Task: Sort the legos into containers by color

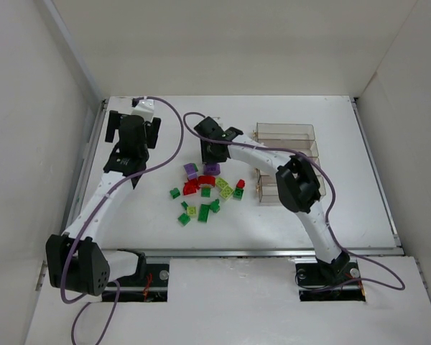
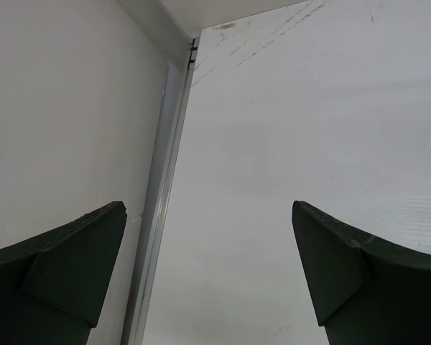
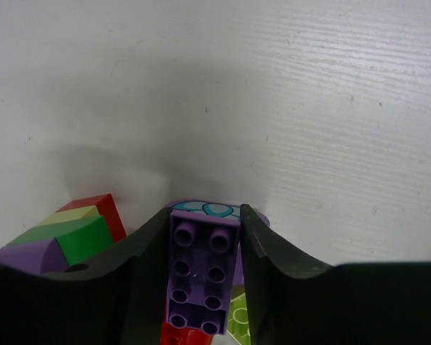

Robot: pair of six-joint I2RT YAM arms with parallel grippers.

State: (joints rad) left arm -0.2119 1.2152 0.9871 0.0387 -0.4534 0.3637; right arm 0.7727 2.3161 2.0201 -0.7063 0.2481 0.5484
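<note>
Purple studded plastic brick is pinched between the right gripper's narrowed fingers, at the far edge of the scattered brick pile, left of the clear plastic bins; the left gripper gapes wide, empty.

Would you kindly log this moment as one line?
left gripper: open, empty | right gripper: shut on purple brick | phase: grasp at lego pile
</note>
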